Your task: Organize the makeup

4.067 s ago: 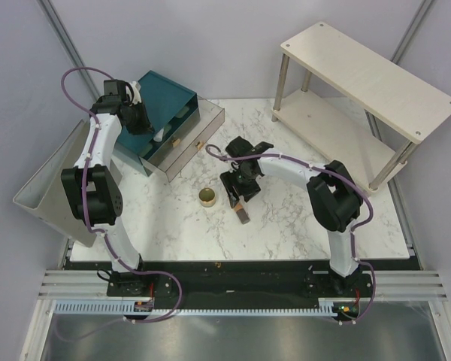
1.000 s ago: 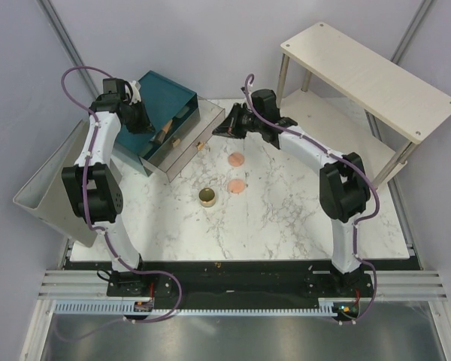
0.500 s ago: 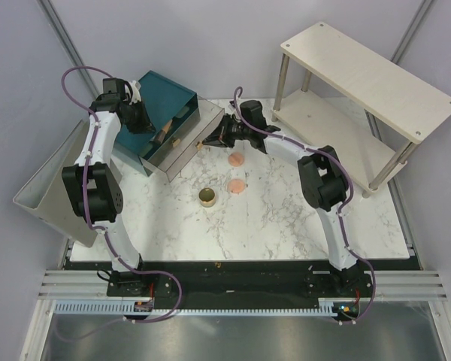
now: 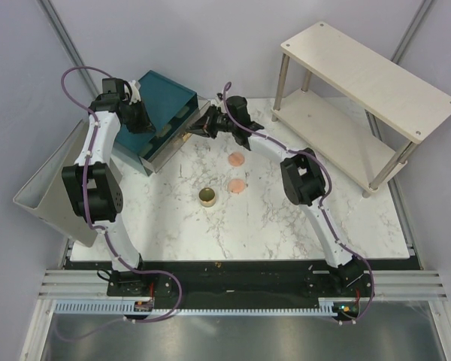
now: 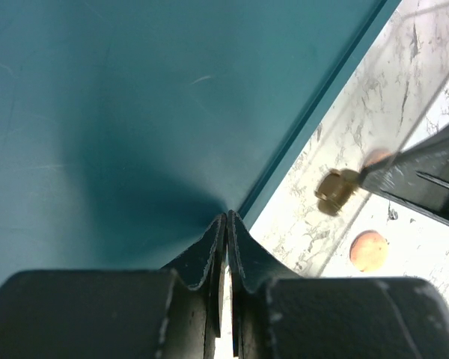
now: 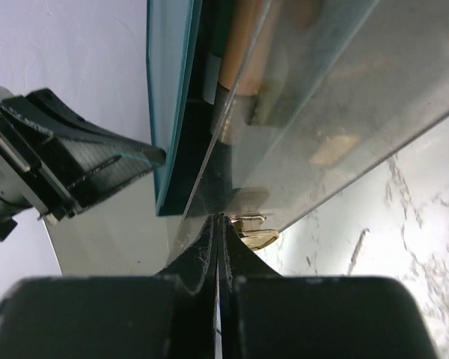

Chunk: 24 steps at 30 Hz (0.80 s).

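Observation:
The teal box (image 4: 167,96) stands at the back left, its clear drawer (image 4: 179,138) pushed almost fully in. My right gripper (image 4: 203,125) is shut and empty, its tips (image 6: 218,218) against the clear drawer front beside a gold knob (image 6: 253,229). An orange tube (image 6: 243,45) shows through that front, inside the drawer. My left gripper (image 4: 136,114) is shut, its tips (image 5: 226,218) resting on the teal top (image 5: 120,97). Two peach discs (image 4: 236,159) (image 4: 237,186) and the gold tin (image 4: 207,197) lie on the marble table. The green-and-white tube is in the drawer, beside the orange one.
A white two-tier shelf rack (image 4: 361,75) stands at the back right. A grey bin (image 4: 49,188) leans off the table's left edge. The left wrist view also catches the knob (image 5: 335,188) and one disc (image 5: 369,250).
My right arm has swung left from the table's middle back to the drawer front. The drawer has slid into the box. The left arm has stayed put.

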Motion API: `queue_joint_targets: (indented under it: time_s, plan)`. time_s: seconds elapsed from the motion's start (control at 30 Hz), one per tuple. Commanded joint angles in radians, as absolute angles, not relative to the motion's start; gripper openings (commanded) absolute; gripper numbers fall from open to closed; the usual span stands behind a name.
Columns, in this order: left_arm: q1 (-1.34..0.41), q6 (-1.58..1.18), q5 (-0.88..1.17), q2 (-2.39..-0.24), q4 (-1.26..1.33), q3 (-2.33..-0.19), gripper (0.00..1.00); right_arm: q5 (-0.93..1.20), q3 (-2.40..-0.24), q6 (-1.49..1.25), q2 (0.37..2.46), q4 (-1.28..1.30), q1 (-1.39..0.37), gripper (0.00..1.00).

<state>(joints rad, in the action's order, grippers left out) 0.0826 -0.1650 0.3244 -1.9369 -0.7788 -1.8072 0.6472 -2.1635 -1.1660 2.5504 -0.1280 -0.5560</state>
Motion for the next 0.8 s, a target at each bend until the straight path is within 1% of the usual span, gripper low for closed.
queue_joint_targets:
  time_s: [0.0, 0.33, 0.37, 0.4, 0.57, 0.6, 0.73, 0.77]
  plan:
    - [0.063, -0.132, 0.365, -1.999, -0.930, -1.767, 0.12, 0.575, -2.259, -1.293, 2.641, -0.230, -0.601, 0.00]
    - [0.063, -0.130, 0.367, -2.000, -0.930, -1.758, 0.12, 0.440, -2.372, -1.393, 2.735, -0.282, -0.629, 0.00]
    - [0.064, -0.130, 0.367, -2.000, -0.930, -1.758, 0.12, 0.431, -2.368, -1.407, 2.741, -0.299, -0.632, 0.02]
    - [0.063, -0.130, 0.370, -2.000, -0.930, -1.758, 0.12, 0.410, -2.368, -1.414, 2.744, -0.308, -0.634, 0.07]
    - [0.063, -0.130, 0.370, -1.999, -0.931, -1.758, 0.12, 0.370, -2.430, -1.469, 2.807, -0.322, -0.656, 0.12]
    - [0.063, -0.130, 0.373, -1.997, -0.931, -1.758, 0.12, 0.364, -2.434, -1.476, 2.810, -0.327, -0.660, 0.19]
    - [0.063, -0.130, 0.373, -1.994, -0.930, -1.755, 0.12, 0.371, -2.389, -1.496, 2.803, -0.368, -0.667, 0.25]
    - [0.064, -0.130, 0.370, -1.994, -0.930, -1.756, 0.12, 0.377, -2.357, -1.487, 2.786, -0.376, -0.666, 0.30]
